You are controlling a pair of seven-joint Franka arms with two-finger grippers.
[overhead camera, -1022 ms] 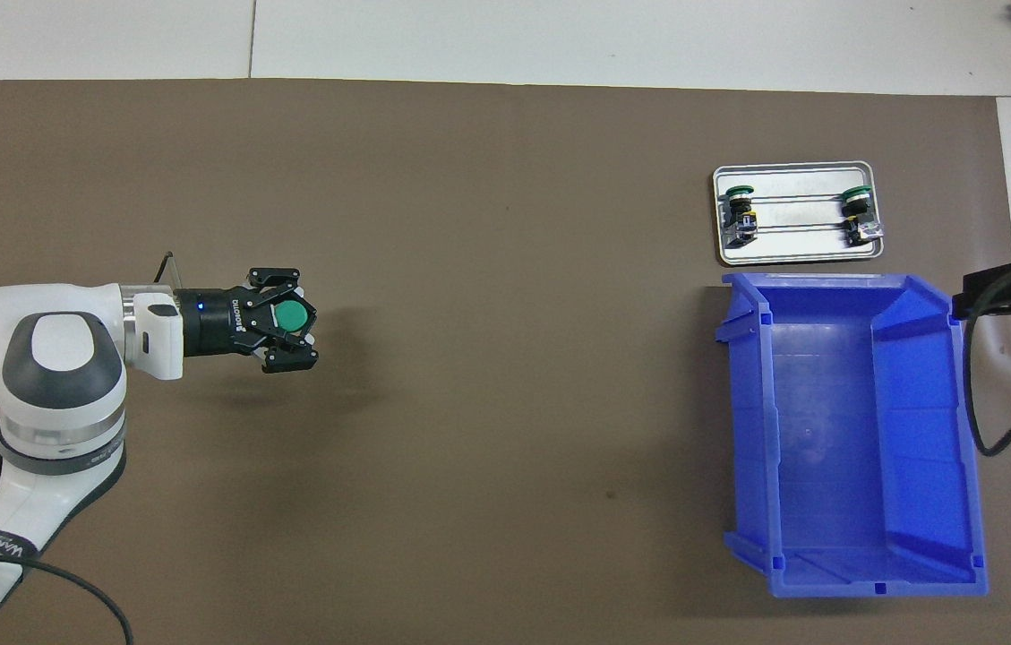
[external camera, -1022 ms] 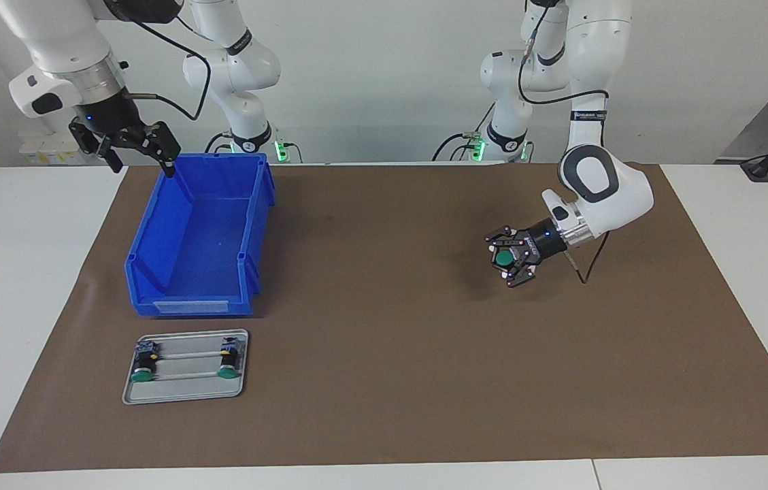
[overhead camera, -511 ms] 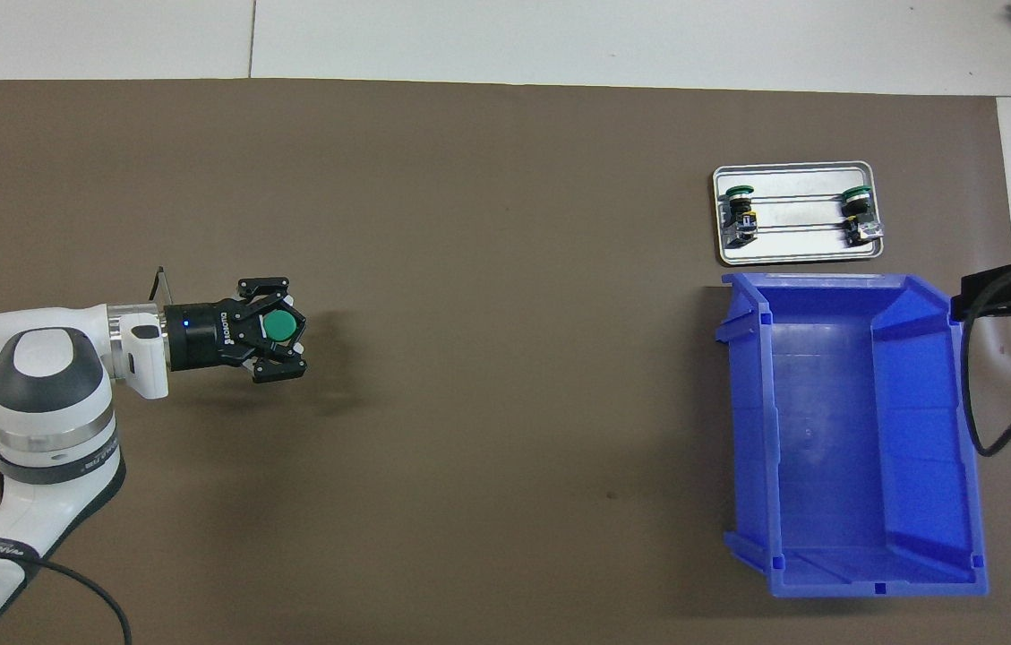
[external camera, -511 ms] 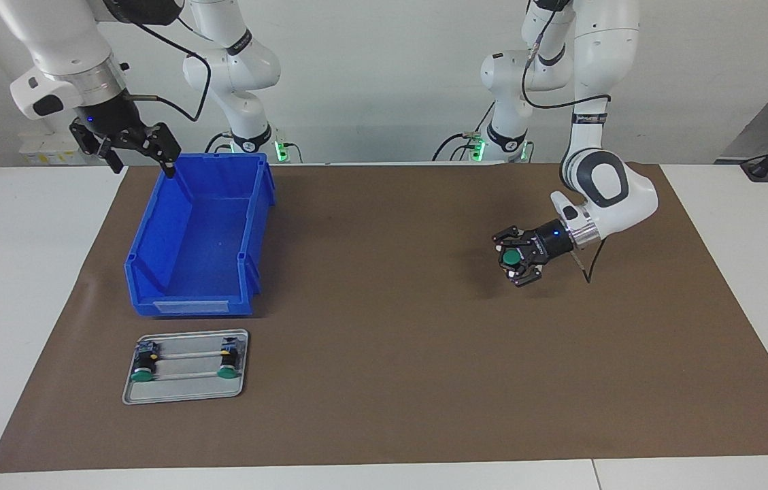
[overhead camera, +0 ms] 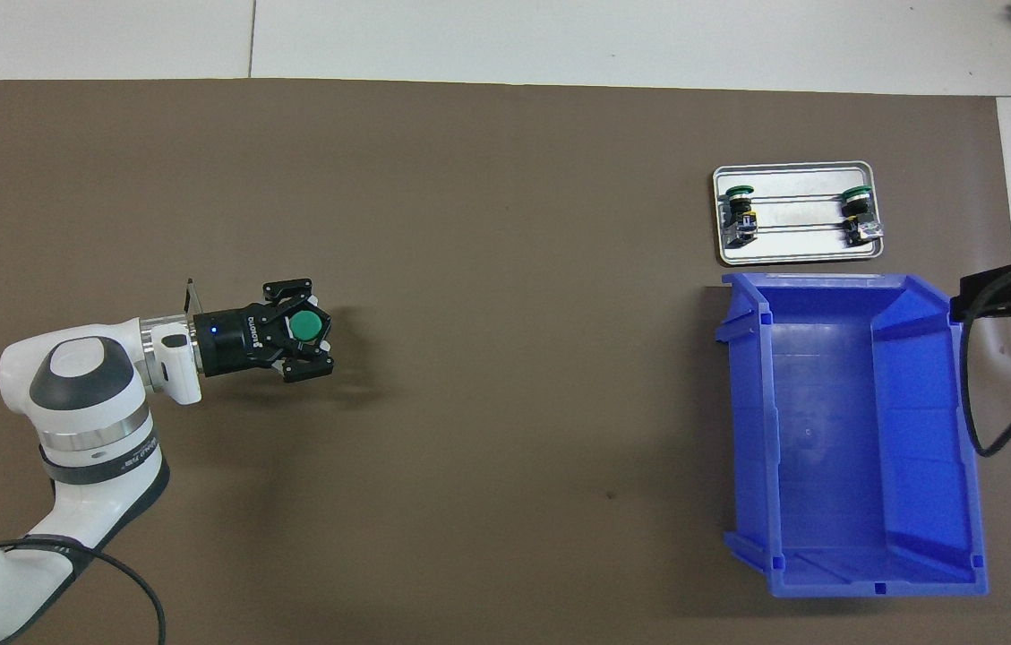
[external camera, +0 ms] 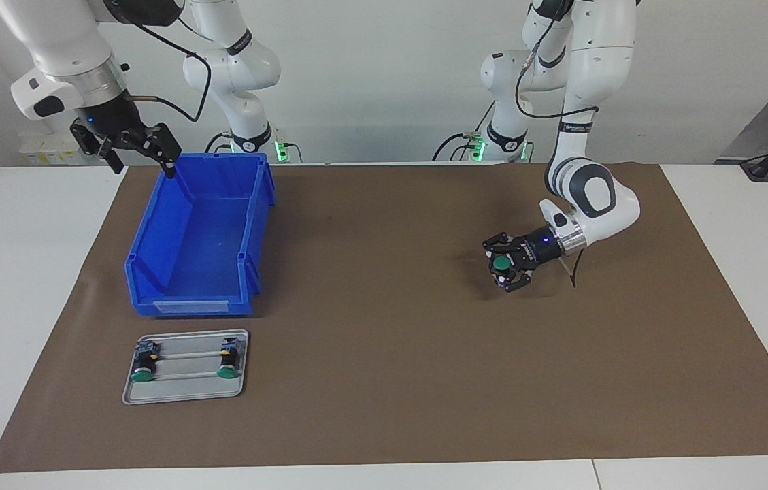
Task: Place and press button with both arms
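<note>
Your left pincer (external camera: 507, 265) is clenched on the thumb-sized push button with the round green cap (external camera: 503, 261), carrying it low over the bare brown mat (external camera: 384, 354) at the left arm's end of the bench (external camera: 16, 286), cap turned up and outward, the wrist lying nearly flat. In the overhead view the same left pincer (overhead camera: 304, 330) covers all of the button but its green cap (overhead camera: 305, 324), so the barrel and base cannot be read there.

The step in hand looks like the placing: set the button down base first on open mat, and let go only once it stands by itself. Keep the cap clear, since the other arm must reach it. Tip the wrist so the base meets the mat squarely; a button set down slantwise would likely topple on release.

Your right pincer (external camera: 130, 141) hangs released, fingers apart, over the end of the blue plastic bin (external camera: 196, 238) farthest from the robots, at the right arm's end of the bench. It waits there, well apart from the held button, with a long traverse ahead before it can press.

Just beside the bin, farther from the robots, the small silver metal tray (external camera: 183, 391) holds two more green-capped buttons (external camera: 143, 364) lying on their sides. Leave them untouched.
</note>
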